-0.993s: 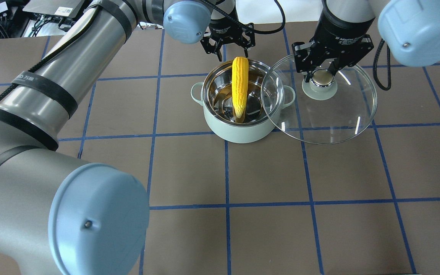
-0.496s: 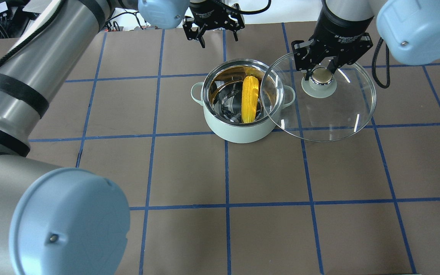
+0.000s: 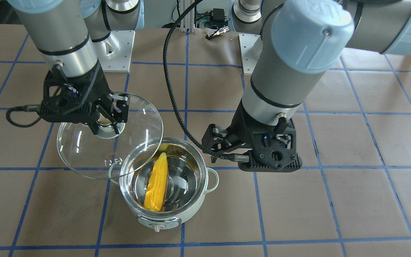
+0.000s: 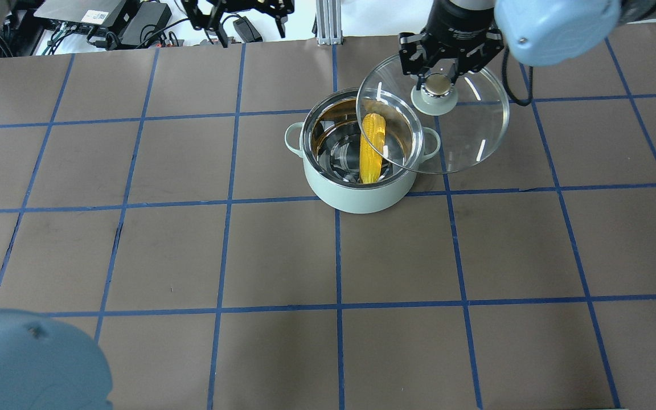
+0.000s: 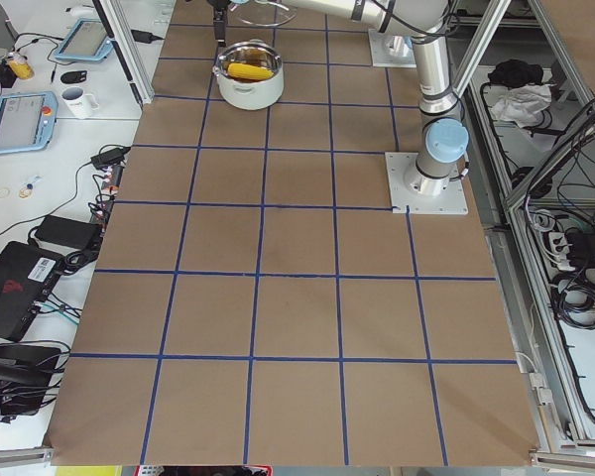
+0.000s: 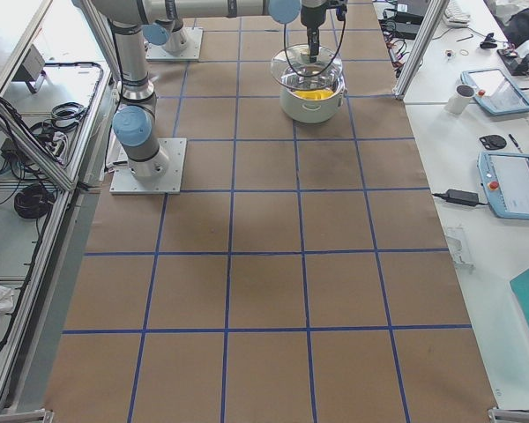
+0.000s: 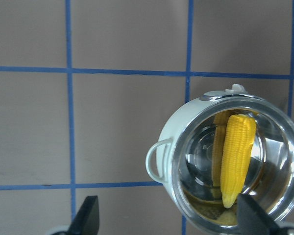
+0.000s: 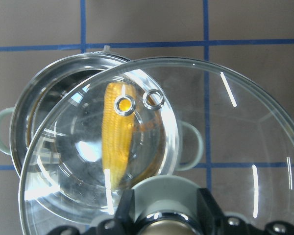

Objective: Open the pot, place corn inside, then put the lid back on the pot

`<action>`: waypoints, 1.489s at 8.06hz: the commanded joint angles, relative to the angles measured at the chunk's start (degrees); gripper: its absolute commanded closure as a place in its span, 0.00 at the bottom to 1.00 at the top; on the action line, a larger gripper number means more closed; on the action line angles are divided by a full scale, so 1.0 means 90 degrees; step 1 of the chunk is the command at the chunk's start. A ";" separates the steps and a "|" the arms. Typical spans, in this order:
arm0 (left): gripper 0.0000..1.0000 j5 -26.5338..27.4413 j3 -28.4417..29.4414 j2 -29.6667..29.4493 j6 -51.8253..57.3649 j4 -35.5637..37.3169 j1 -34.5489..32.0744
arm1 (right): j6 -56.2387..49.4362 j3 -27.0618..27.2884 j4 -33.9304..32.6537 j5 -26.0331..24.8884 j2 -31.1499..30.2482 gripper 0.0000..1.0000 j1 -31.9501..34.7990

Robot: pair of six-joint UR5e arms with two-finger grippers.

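Observation:
The mint-green pot (image 4: 356, 199) stands uncovered at mid table. The yellow corn (image 4: 372, 148) lies inside it, leaning on the steel wall, and also shows in the front view (image 3: 157, 185). My right gripper (image 4: 438, 85) is shut on the beige knob of the glass lid (image 4: 476, 131). It holds the lid raised, with the lid's left part overlapping the pot's right side. In the right wrist view the corn (image 8: 118, 142) shows through the lid (image 8: 225, 127). My left gripper (image 4: 241, 14) is open and empty, lifted behind and left of the pot; its fingers (image 7: 88, 218) stand wide apart.
Electronics and cables (image 4: 106, 17) lie past the table's far edge. The arm bases (image 3: 120, 43) are bolted on the table's near side. A bench with tablets and a mug (image 6: 463, 95) runs along the table's far side. The brown mat has a blue tape grid.
The corn dropped from just under my left gripper to lying inside the pot. My left gripper pulled up and away to the back left. My right gripper carried the lid left, over the pot's edge.

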 commanded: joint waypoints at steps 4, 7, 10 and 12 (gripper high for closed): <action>0.08 0.0740 -0.0877 0.1456 0.1107 -0.1215 0.0560 | 0.0973 -0.0360 -0.1452 0.0047 0.1550 0.85 0.0927; 0.00 0.0731 -0.2612 0.2131 0.1107 0.0212 0.0560 | 0.1352 -0.0350 -0.1394 0.0008 0.1707 0.78 0.0927; 0.00 0.0740 -0.2882 0.2085 0.1117 0.0396 0.0560 | 0.1451 -0.0350 -0.1141 -0.0002 0.1746 0.79 0.0927; 0.00 0.0809 -0.2882 0.2054 0.1165 0.0269 0.0579 | 0.1412 -0.0350 -0.1081 -0.0012 0.1766 0.80 0.0918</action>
